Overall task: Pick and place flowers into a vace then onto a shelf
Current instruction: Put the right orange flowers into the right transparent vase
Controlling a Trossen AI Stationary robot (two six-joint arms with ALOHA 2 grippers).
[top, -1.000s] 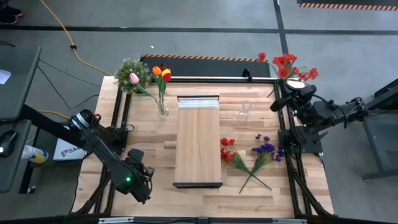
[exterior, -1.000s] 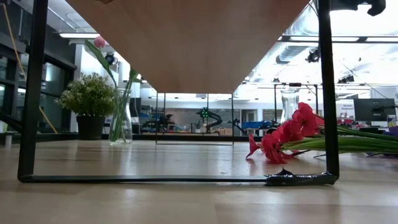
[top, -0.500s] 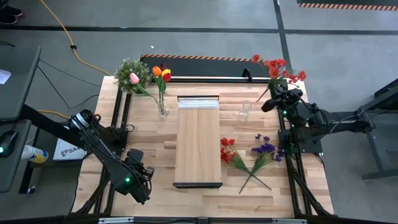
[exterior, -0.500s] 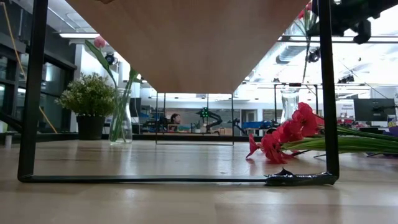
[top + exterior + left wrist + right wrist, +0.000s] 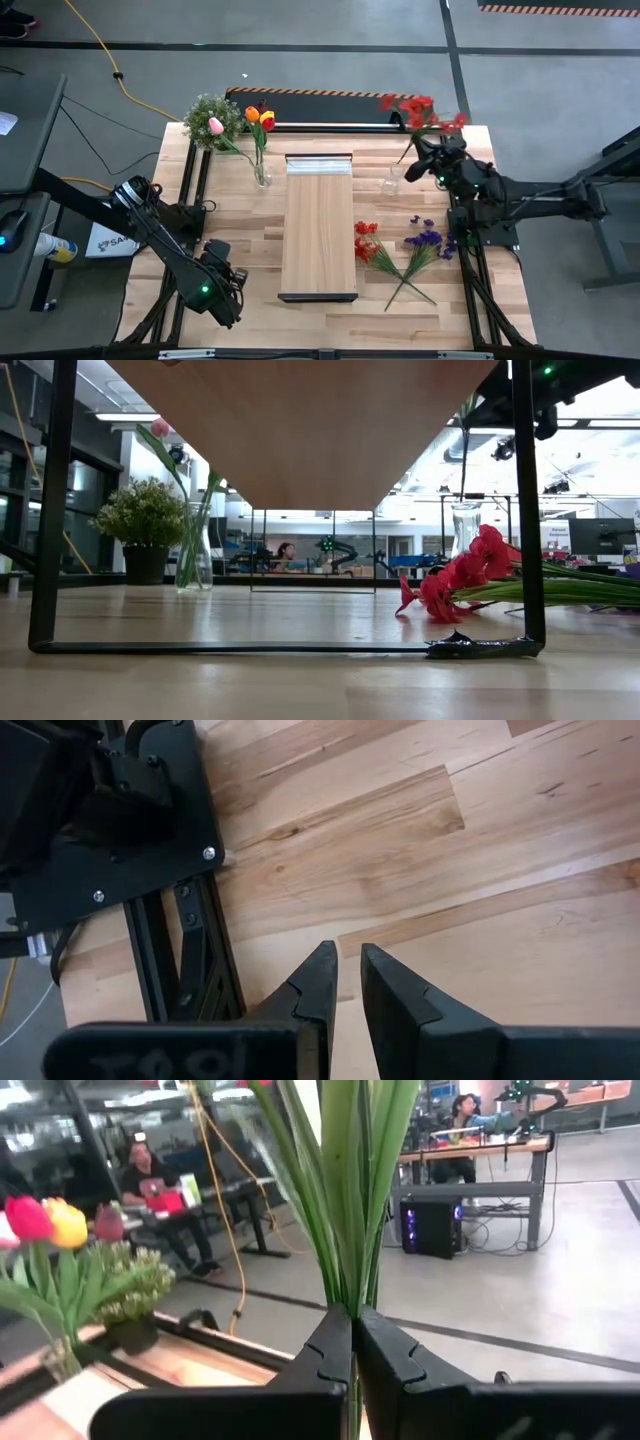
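Observation:
My right gripper (image 5: 418, 152) is shut on a spray of red flowers (image 5: 415, 108) at the table's far right. It hovers just beyond an empty glass vase (image 5: 393, 180). In the low view the spray's stem (image 5: 463, 455) hangs above that vase (image 5: 465, 528). A second glass vase (image 5: 262, 176) at the far left holds tulips (image 5: 258, 117). Red flowers (image 5: 366, 241) and purple flowers (image 5: 424, 241) lie flat on the table, right of the shelf (image 5: 318, 225). My left gripper (image 5: 345, 952) waits over the near left of the table, its fingers slightly apart with nothing between them. My right gripper pinches the spray's green stems and leaves (image 5: 345, 1290) between its two fingers. The fingers point level, coming from the table's right, and lie across the stems. The spray stands nearly upright, blooms above the fingers and the stem's lower end hanging clear of the table.
A bushy potted plant (image 5: 208, 118) stands at the far left corner. Black frame rails (image 5: 192, 180) run along both sides of the table. The shelf stands on thin black legs (image 5: 527, 510). People sit at desks in the room beyond (image 5: 150, 1175).
My right gripper has carried the red spray from beyond the table's far right corner toward the left and down, to just above the empty vase. It stays shut on the stems. The blooms now hang over the table's far edge.

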